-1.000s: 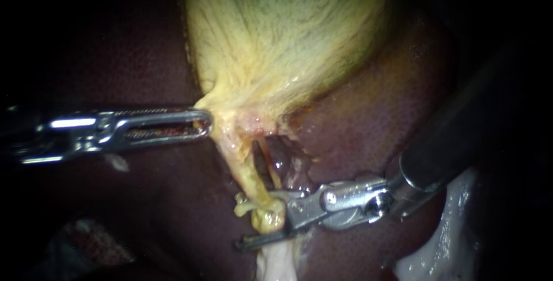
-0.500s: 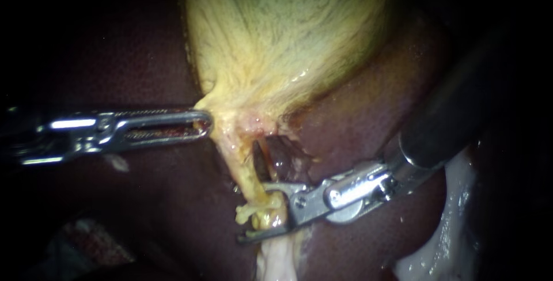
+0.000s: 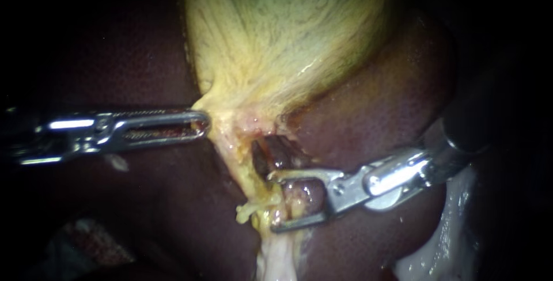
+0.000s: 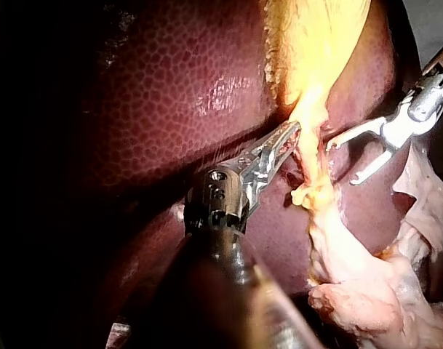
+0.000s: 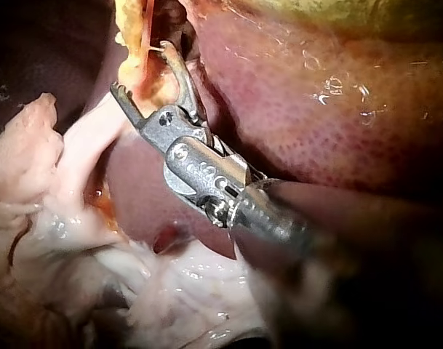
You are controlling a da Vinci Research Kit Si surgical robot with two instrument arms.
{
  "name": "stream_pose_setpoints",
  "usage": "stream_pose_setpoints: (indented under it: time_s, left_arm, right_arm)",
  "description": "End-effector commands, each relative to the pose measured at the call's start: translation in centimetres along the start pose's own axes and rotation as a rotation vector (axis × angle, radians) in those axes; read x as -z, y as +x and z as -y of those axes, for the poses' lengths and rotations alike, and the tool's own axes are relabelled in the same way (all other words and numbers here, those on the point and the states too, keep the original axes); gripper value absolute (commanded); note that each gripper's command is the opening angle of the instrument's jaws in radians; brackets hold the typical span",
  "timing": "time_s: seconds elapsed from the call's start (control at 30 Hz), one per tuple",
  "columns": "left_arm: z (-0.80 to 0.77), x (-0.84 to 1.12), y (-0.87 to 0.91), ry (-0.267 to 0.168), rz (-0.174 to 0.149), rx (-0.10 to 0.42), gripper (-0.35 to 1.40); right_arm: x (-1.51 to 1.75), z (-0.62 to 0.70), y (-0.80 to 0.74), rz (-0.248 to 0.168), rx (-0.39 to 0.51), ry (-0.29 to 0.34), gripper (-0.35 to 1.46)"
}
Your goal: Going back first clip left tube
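Observation:
The pale yellow gallbladder (image 3: 276, 39) narrows to a neck, and a yellow tube (image 3: 242, 169) runs down from it on the left. A thin reddish tube (image 3: 266, 153) lies just to its right. My left instrument (image 3: 199, 124) is shut on the neck's edge and holds it toward the left; the same grip shows in the left wrist view (image 4: 290, 137). My right instrument (image 3: 276, 201) stands open just right of the yellow tube, with dark tissue showing in the gap between its jaws. The right wrist view has its open jaws (image 5: 141, 69) at the yellow strand. No clip shows.
Dark red liver (image 3: 374, 120) surrounds the neck on both sides. Whitish loose tissue (image 3: 455, 223) lies under my right shaft, and more (image 3: 276, 258) hangs below the yellow tube. The outer parts of the endoscope view are dark.
My right instrument has drawn back to the right and upward, so its open jaws no longer straddle the yellow tube's lower end. My left instrument has held still.

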Motion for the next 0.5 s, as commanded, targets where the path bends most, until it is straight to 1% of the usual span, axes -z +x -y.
stream_pose_setpoints:
  time_s: [0.03,0.13,0.27,0.37,0.5]
  left_arm:
    - [0.00,-0.01,0.01,0.001,0.000,0.000,-0.20]
    - [0.00,-0.03,0.04,0.006,-0.002,-0.002,-0.20]
    - [-0.01,-0.06,0.07,0.007,-0.002,0.002,-0.20]
    - [-0.04,-0.08,0.09,0.009,0.001,0.001,-0.20]
    - [-0.06,-0.10,0.10,0.009,0.001,0.000,-0.20]
  right_arm:
    - [0.05,0.00,0.01,0.000,0.002,-0.004,0.60]
    - [0.22,-0.01,0.06,0.000,0.009,-0.009,0.60]
    - [0.39,-0.03,0.17,0.000,0.014,-0.016,0.60]
    - [0.44,-0.02,0.23,0.000,0.027,-0.015,0.60]
    - [0.49,0.00,0.28,0.000,0.037,-0.015,0.60]
